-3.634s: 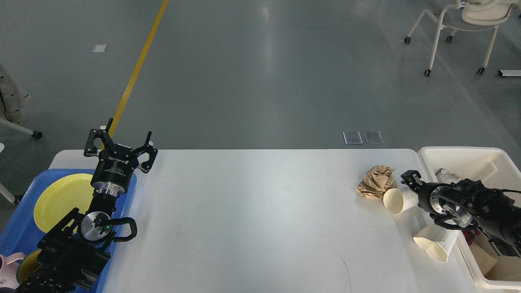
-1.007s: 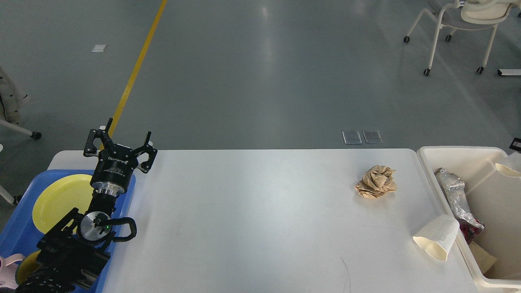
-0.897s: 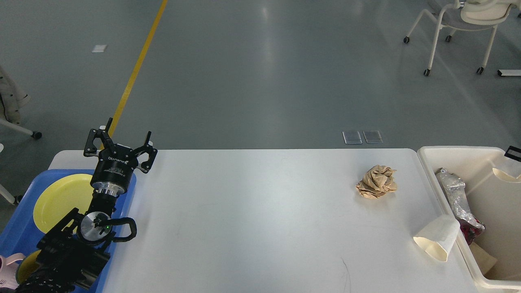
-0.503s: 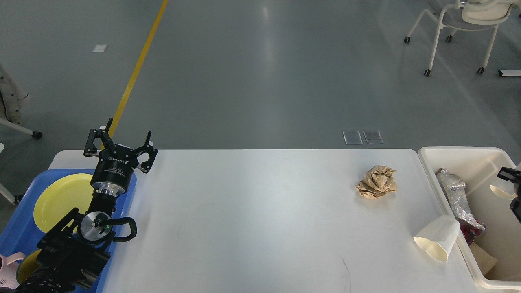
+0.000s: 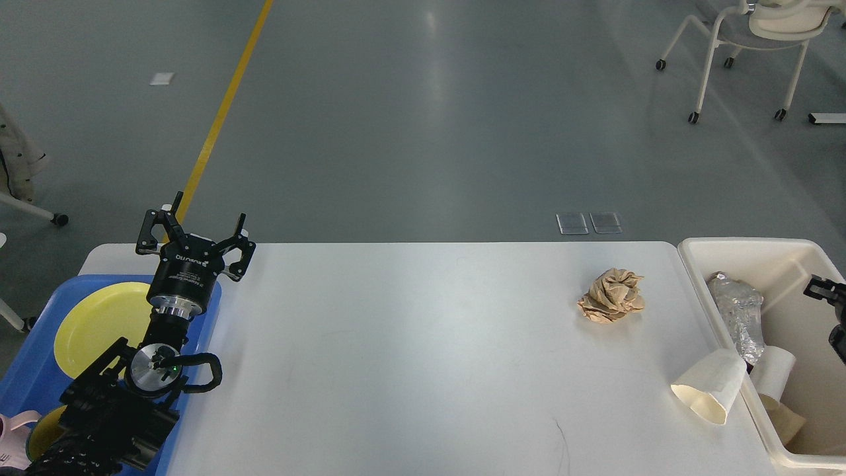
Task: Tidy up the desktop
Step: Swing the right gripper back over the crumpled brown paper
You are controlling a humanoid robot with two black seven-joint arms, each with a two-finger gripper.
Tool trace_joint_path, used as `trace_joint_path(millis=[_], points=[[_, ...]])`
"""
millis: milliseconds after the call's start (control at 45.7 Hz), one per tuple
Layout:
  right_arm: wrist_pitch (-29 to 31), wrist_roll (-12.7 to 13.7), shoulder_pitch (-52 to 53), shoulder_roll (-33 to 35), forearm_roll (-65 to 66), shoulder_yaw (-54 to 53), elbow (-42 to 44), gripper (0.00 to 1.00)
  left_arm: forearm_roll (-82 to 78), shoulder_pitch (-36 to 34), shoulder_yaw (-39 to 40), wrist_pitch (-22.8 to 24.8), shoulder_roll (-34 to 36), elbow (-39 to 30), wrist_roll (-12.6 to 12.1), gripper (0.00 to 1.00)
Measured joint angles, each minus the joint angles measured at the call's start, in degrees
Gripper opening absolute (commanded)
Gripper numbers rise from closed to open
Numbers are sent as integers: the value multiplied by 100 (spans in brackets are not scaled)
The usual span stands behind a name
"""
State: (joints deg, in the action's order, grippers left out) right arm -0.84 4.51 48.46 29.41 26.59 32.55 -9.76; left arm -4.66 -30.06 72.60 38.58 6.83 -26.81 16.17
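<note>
Left arm (image 5: 119,403) is black, with silver joint rings, a green light, looped cable; its pincer (image 5: 195,233) bears white lettering.

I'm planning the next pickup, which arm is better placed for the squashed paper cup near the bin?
Right. The right gripper hangs over the cream bin, beside the squashed paper cup; the left gripper sits across the desktop.

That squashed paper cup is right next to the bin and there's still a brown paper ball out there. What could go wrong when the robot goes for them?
The squashed paper cup lies on its side at the desktop's edge, against the cream bin; a nudge might roll it off. The crumpled brown paper is soft and irregular, so fingers could slip. The right gripper is only partly in view at the frame's edge, so judging its approach is hard.
</note>
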Motion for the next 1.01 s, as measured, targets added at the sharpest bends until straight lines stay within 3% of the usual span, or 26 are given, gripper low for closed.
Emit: trace_joint_path(millis=[153, 306, 394, 635, 700, 854, 1007], points=[[53, 24, 583, 143, 16, -6, -473, 100, 0, 0, 0, 0, -3, 0, 0, 97], [485, 79, 1666, 649, 25, 27, -1599, 100, 1, 0, 0, 0, -2, 0, 0, 97], [1062, 90, 2448, 884, 42, 102, -2314, 100, 0, 0, 0, 0, -2, 0, 0, 97], [3470, 88, 4598, 1020, 7, 542, -4029, 100, 0, 0, 0, 0, -1, 0, 0, 97], [3835, 88, 5033, 1027, 0, 601, -4578, 100, 0, 0, 0, 0, -2, 0, 0, 97], [4279, 93, 6207, 859, -173, 1211, -5996, 100, 0, 0, 0, 0, -4, 0, 0, 97], [4283, 94, 7476, -2, -1318, 2505, -7034, 100, 0, 0, 0, 0, -5, 0, 0, 97]])
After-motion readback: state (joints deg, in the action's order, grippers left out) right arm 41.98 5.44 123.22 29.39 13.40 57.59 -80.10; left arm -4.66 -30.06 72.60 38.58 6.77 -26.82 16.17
